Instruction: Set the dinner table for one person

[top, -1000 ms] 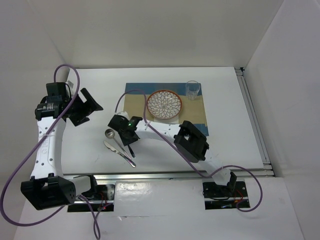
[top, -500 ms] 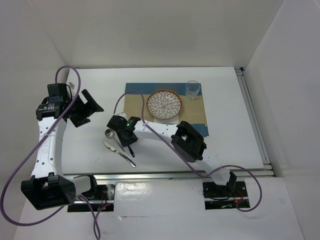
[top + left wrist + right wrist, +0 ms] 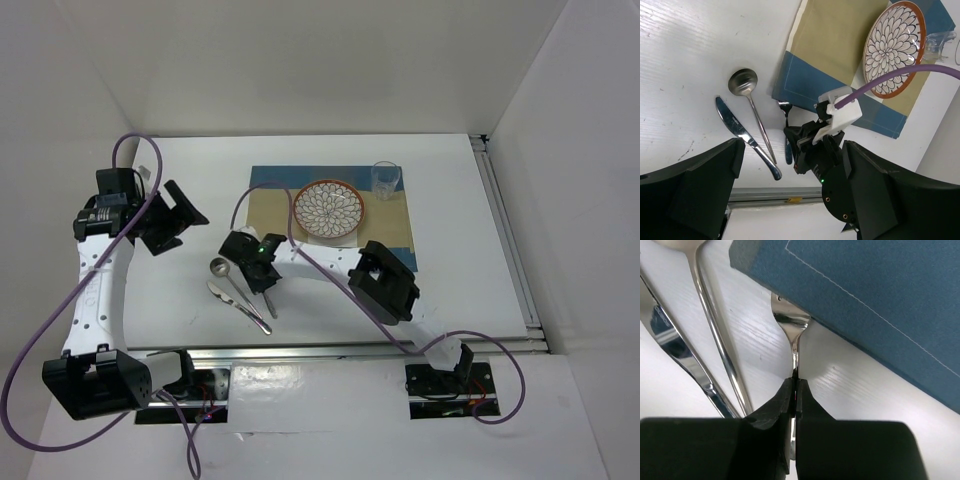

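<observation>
The white dinner table (image 3: 455, 270) holds a blue-and-tan placemat (image 3: 398, 238) with a flower-patterned plate (image 3: 328, 209) and a clear glass (image 3: 385, 177) on it. My right gripper (image 3: 262, 272) is shut on the handle of a fork (image 3: 792, 322), low over the table at the placemat's near left corner (image 3: 865, 300). The fork's tines lie under the cloth edge. A spoon (image 3: 219, 266) and a knife (image 3: 236, 304) lie just left of it. My left gripper (image 3: 183, 215) is open and empty, held high over the table's left side.
A metal rail (image 3: 510, 240) runs along the table's right edge and another along the near edge. White walls close in the back and both sides. My right arm's purple cable (image 3: 900, 75) arcs over the placemat and plate.
My right gripper with the fork has shifted slightly to the right, and the fork's handle now shows further right of the knife. The left arm has barely moved.
</observation>
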### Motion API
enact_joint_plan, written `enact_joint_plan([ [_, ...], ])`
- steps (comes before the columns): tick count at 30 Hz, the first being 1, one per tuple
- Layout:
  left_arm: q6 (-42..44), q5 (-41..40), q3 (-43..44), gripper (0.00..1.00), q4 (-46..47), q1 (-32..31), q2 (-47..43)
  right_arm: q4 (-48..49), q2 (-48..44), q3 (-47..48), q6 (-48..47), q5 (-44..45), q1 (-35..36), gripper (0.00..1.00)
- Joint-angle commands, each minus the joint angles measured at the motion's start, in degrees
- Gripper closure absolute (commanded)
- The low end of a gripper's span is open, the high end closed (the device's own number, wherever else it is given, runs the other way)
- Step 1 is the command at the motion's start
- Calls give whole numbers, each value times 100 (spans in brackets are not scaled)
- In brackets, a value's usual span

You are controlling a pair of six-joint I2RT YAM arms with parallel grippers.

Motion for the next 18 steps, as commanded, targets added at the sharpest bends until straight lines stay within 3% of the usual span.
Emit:
enact_joint_plan([
  [1,58,135,-40,2,182,27,-64,-220,-415,-103,-570,176,-3,100],
  [7,58,197,-41,2,244,27,-11,-1073,-704,443,-985,-237,-3,100],
  [18,-3,118,12,2,191,27,41,-951,-1408,74,-608,-185,-380,100],
])
